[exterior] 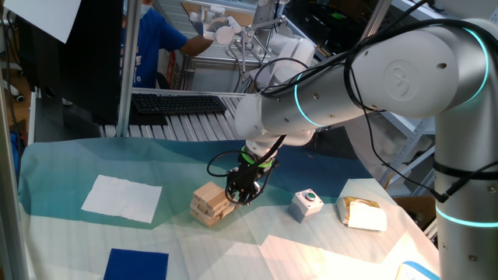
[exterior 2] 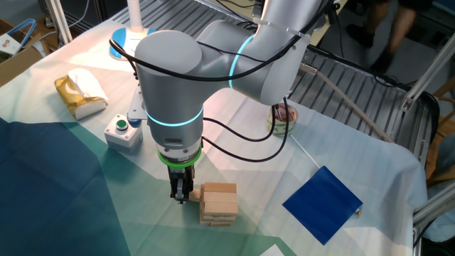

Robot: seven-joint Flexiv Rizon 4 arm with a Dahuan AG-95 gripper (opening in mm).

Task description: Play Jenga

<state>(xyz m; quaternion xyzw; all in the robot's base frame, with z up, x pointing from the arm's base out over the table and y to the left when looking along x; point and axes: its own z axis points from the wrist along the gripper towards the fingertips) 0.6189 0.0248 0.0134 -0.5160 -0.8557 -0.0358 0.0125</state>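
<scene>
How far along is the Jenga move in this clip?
Done: the gripper is down beside the Jenga stack, pointing straight down. In hand: its fingers are narrowed at the stack's side, apparently on a block end. Left: no block is fully out; one sticks partway out of the stack.

From here I can't tell whether the pincer [exterior 2: 183, 196] has a block between its fingertips; they sit low against the Jenga stack [exterior 2: 217, 203], and in one fixed view the stack's near side is masked by it. Far right of the pincer, a light blue object [exterior: 412, 271] is cut off at the frame's corner.
</scene>
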